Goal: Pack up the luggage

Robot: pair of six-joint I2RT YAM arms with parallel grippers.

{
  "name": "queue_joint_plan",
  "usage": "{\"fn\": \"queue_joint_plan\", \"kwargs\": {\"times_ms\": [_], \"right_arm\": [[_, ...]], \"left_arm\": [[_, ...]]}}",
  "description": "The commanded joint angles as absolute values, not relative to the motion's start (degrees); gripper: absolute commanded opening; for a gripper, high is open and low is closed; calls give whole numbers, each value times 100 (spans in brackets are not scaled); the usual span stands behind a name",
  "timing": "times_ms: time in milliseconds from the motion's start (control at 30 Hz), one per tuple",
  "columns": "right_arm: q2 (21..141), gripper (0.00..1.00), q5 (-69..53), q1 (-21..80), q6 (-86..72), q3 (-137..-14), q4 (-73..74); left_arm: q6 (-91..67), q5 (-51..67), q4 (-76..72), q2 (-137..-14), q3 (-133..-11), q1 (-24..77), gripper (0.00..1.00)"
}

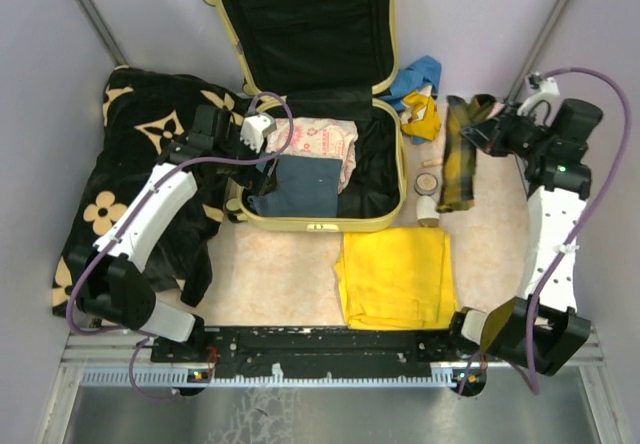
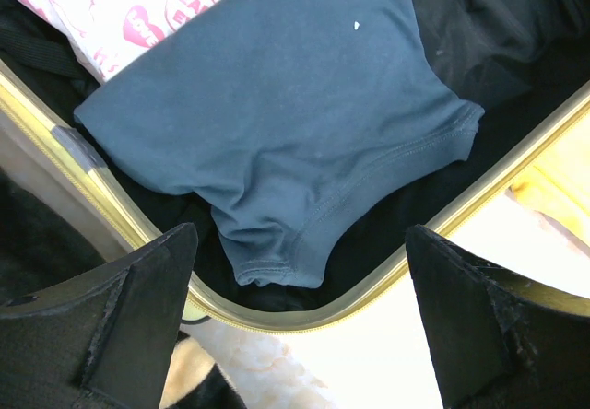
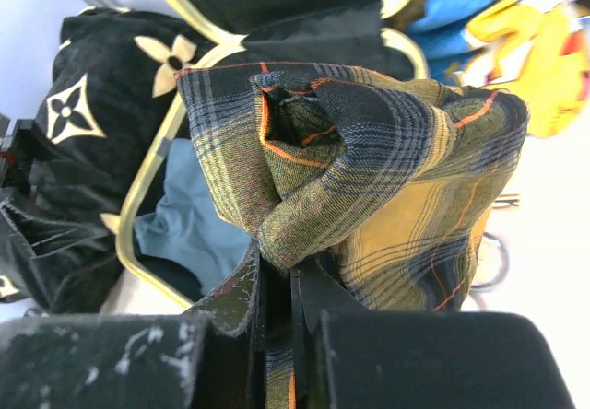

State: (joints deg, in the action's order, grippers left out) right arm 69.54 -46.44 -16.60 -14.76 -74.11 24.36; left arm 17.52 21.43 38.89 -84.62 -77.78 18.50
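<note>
The pale-yellow suitcase (image 1: pixel 311 226) lies open, its lid propped up at the back. Inside lie a blue shirt (image 1: pixel 297 186) and a pink-printed white garment (image 1: pixel 318 140). My left gripper (image 1: pixel 262 164) is open and empty above the suitcase's near left corner; in the left wrist view the blue shirt (image 2: pixel 277 105) and gold rim (image 2: pixel 387 275) lie below the spread fingers (image 2: pixel 129 317). My right gripper (image 1: pixel 478 136) is shut on a plaid yellow-and-navy shirt (image 1: pixel 459 152), which is bunched at the fingers in the right wrist view (image 3: pixel 369 160), to the right of the suitcase.
A folded yellow cloth (image 1: pixel 395 276) lies near the front. A black blanket with tan flowers (image 1: pixel 120 174) lies at the left. A blue cloth (image 1: pixel 415 74), a yellow item (image 1: pixel 422 114), a small round tin (image 1: pixel 429 182) and a white bottle (image 1: pixel 427 210) sit right of the suitcase.
</note>
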Motion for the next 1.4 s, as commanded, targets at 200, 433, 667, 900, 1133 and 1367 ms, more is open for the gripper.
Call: {"fn": "queue_joint_plan", "kwargs": {"times_ms": [200, 433, 667, 900, 1133, 1367], "right_arm": [[7422, 0, -2806, 559, -3133, -6970, 476], [8472, 0, -2321, 1204, -3794, -7008, -184], [9077, 0, -1993, 1701, -3799, -7181, -318], [9724, 0, -1792, 2174, -3944, -7390, -546], [10197, 0, -1764, 2362, -4731, -7287, -1126], [10595, 0, -1586, 2479, -5097, -7408, -1526]], "left_arm": [[1512, 2227, 3730, -8542, -7970, 1850, 100], [1309, 2223, 3586, -8675, -7943, 1854, 100], [1168, 2258, 3543, -8801, -7913, 1854, 100], [1097, 2203, 3533, -8884, -7963, 1846, 100], [1108, 2111, 3566, -8927, -7919, 1837, 100], [1092, 2136, 3561, -9070, -8005, 1828, 100]]}}
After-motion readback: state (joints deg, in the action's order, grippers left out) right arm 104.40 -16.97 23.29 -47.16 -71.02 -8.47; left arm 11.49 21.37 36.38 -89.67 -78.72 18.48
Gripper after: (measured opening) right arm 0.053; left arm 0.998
